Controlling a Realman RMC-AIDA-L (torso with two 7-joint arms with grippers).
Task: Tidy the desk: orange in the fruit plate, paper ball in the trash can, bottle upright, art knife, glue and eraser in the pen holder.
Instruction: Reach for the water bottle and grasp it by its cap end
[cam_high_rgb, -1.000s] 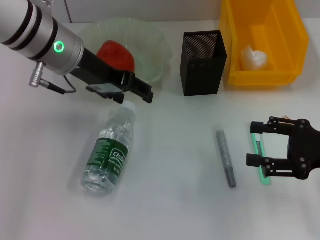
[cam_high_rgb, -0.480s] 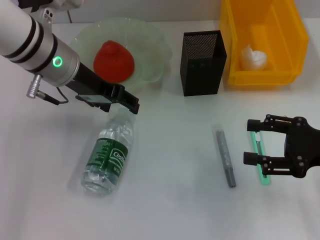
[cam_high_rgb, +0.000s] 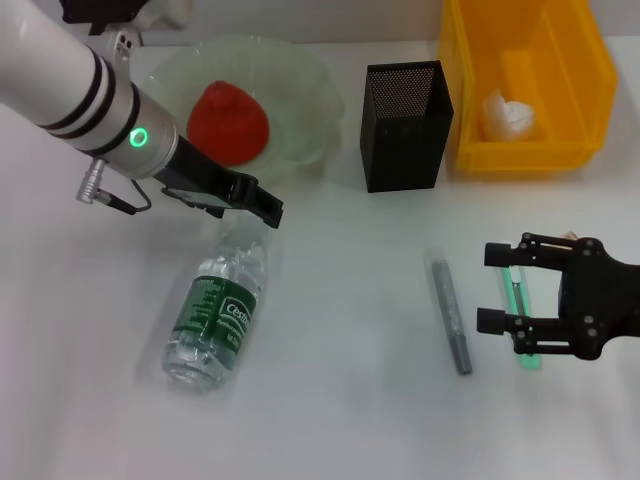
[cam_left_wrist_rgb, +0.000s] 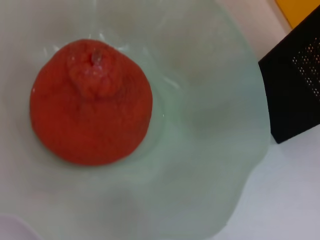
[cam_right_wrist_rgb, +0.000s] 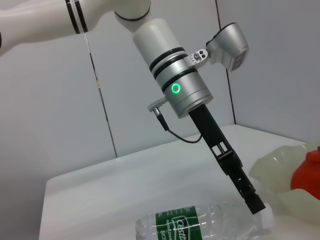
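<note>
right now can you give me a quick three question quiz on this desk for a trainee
1. True or false: the bottle stands upright.
2. Where is the orange? A) in the fruit plate B) in the yellow bin C) on the bare desk
3. Fill in: the left end effector sits at the bottle's ____ end.

For context, the right end effector is open well above the green knife, and the grey stick lies beside it.

Key: 1 false, it lies on its side. 2 A. 3 cap.
</note>
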